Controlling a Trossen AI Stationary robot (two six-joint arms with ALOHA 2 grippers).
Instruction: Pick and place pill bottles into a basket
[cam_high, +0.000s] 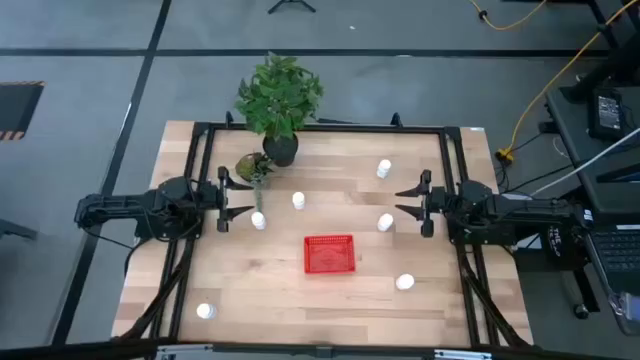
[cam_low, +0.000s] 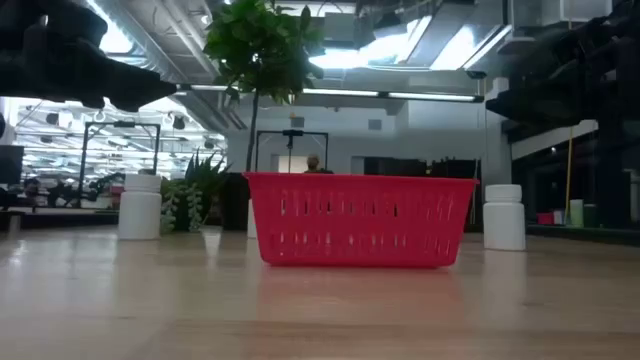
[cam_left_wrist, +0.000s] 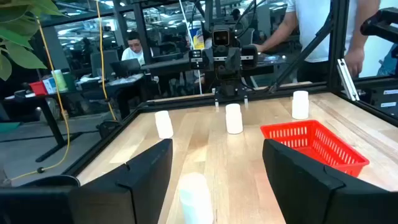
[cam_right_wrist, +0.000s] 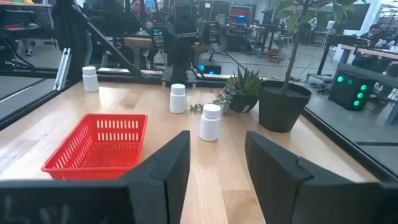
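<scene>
1. High view: the red mesh basket (cam_high: 329, 254) sits mid-table and looks empty, with six white pill bottles scattered around it. The left gripper (cam_high: 233, 200) waits at the left edge with its fingers spread, and the nearest bottle (cam_high: 259, 220) stands just beside its tips, slightly toward the front. The right gripper (cam_high: 412, 203) mirrors it, also spread, with another bottle (cam_high: 385, 222) close to its tips

2. Low view: the basket (cam_low: 358, 233) stands alone; one upright bottle (cam_low: 140, 207) shows to its left and one (cam_low: 504, 217) to its right, both apart from it

3. Left wrist view: the left fingers (cam_left_wrist: 146, 180) are parted and hold nothing; the near bottle (cam_left_wrist: 195, 198) stands upright between them, straight ahead. The basket (cam_left_wrist: 314, 144) lies farther on, off to one side

4. Right wrist view: the right fingers (cam_right_wrist: 166, 163) are parted and empty; a bottle (cam_right_wrist: 210, 122) stands upright ahead, in line with the gap, beside a black plant pot (cam_right_wrist: 283, 105)

5. Judgement: the left arm is the nearer to a grasp
</scene>
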